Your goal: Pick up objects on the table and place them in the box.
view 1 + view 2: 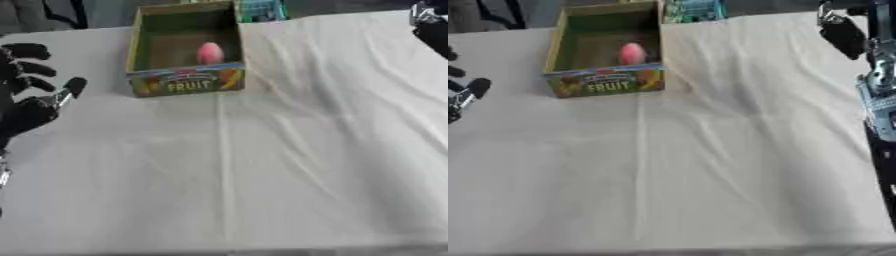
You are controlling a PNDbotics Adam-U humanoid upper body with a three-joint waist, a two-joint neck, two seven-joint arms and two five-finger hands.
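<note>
While idle, left hand (26,95) outspread.

A matt white cloth (306,150), creased in long folds, covers the surface. The fruit box (185,82) at the far left looks like printed cardboard, matt green inside. The pink fruit (209,53) in it looks smooth. The left robot hand (26,95) is matt black with silver metal joints.

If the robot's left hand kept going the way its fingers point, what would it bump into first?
Probably the fruit box. The left hand is open at the left edge, fingers aimed right across bare cloth, though depth is hard to judge.
</note>
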